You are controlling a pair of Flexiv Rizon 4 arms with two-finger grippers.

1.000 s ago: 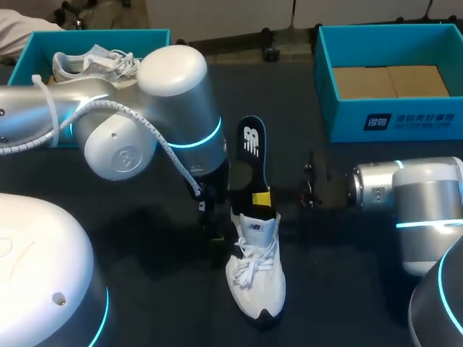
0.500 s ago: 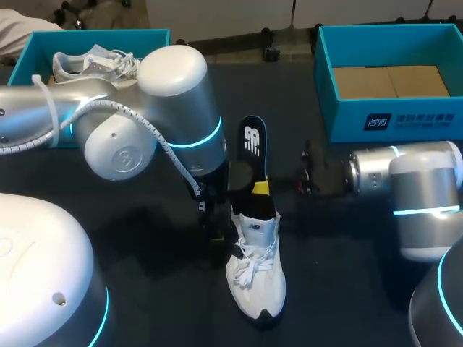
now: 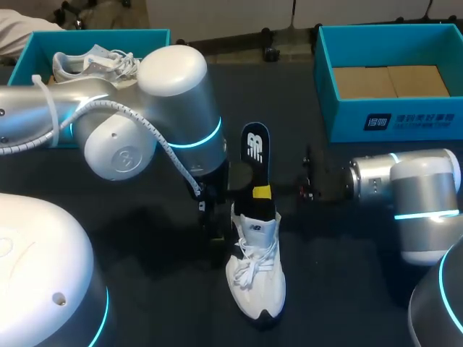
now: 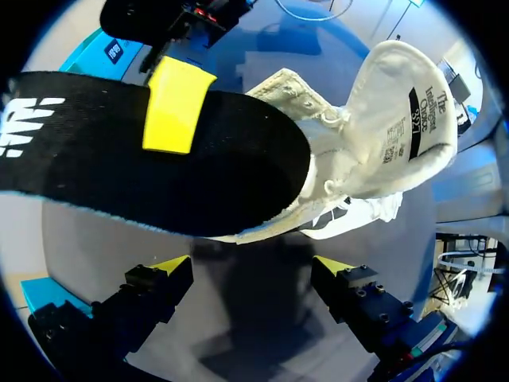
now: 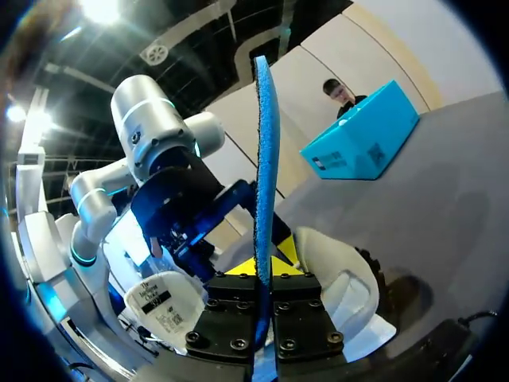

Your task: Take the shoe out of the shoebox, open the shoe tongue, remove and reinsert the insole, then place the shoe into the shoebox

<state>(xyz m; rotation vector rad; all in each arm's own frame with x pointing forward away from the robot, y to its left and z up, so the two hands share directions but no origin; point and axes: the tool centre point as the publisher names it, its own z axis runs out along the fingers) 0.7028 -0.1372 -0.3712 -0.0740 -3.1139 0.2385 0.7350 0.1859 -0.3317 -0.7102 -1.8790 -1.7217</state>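
**Dark surface, shoe mid-way, insole pinched in my right hand**

Dark surface (image 3: pixel 155 289) runs between two teal boxes. At the far left stands the left shoebox (image 3: pixel 94 34), with a second shoe (image 3: pixel 90 63), white, lying inside it. My left arm (image 3: pixel 145 123) comes in from that side and bends down just left of the shoe (image 3: pixel 255 271). In the left wrist view my left hand (image 4: pixel 253 267) hangs with its fingers wide apart and nothing between them; the shoe and the insole sit ahead of it.

The white shoe rests on the surface in the middle, between the two boxes and inside neither, toe pointing toward me. Its tongue (image 4: pixel 406 119) is pulled back, showing the label on its underside. The black insole (image 3: pixel 255 155) rises out of the shoe's opening, slanting away from me; I cannot tell how far its lower end sits inside.

My right hand (image 3: pixel 262 192) is clamped on the insole, one yellow tip flat on its black face. My right arm (image 3: pixel 412 191) reaches in level from the right. Behind it stands the right shoebox (image 3: pixel 405 119), lined with brown cardboard (image 3: pixel 387 81).
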